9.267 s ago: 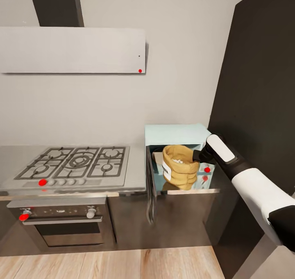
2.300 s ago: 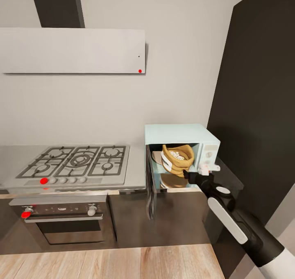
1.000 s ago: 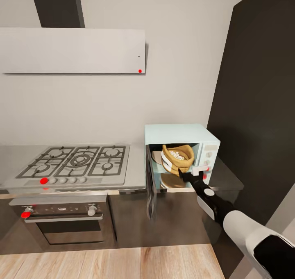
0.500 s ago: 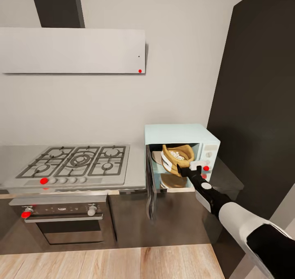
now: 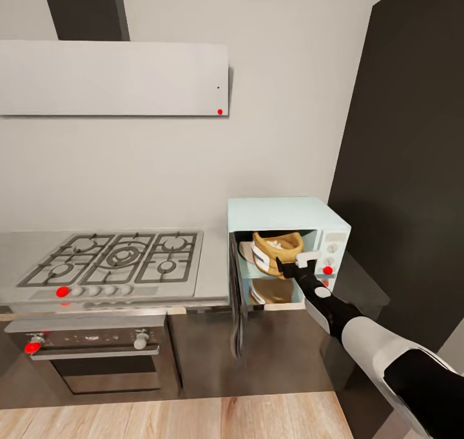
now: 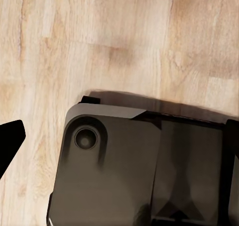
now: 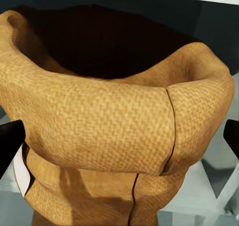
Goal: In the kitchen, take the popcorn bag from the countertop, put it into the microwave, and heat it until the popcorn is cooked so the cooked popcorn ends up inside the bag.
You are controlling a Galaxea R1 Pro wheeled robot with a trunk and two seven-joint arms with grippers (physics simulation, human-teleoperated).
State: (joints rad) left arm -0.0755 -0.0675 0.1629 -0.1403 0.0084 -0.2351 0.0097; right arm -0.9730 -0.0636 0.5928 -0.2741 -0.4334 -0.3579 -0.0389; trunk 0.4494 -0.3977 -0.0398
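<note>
The pale mint microwave (image 5: 283,210) stands on the grey countertop (image 5: 216,273) with its dark door (image 5: 237,300) swung wide open. Inside it the tan popcorn bag (image 5: 276,251) sits leaning a little, white label toward the door, with pale bits of popcorn (image 5: 275,242) faint at its mouth. My right gripper (image 5: 294,263) is open at the oven's opening, right at the bag's front. In the right wrist view the bag (image 7: 114,121) is very close between my spread fingertips (image 7: 10,141), its inside dark. My left gripper (image 6: 119,141) hangs open over the wood floor.
A steel gas hob (image 5: 116,258) with an oven (image 5: 96,355) below it lies left of the microwave, under a white hood (image 5: 113,78). A tall dark cabinet (image 5: 412,168) walls the right side. The robot's dark base (image 6: 124,171) and wood floor (image 6: 99,37) show under the left arm.
My right gripper is still at the bag's front, staying open. The head view has tilted slightly. The bag has moved a little further into the microwave and tipped more upright.
</note>
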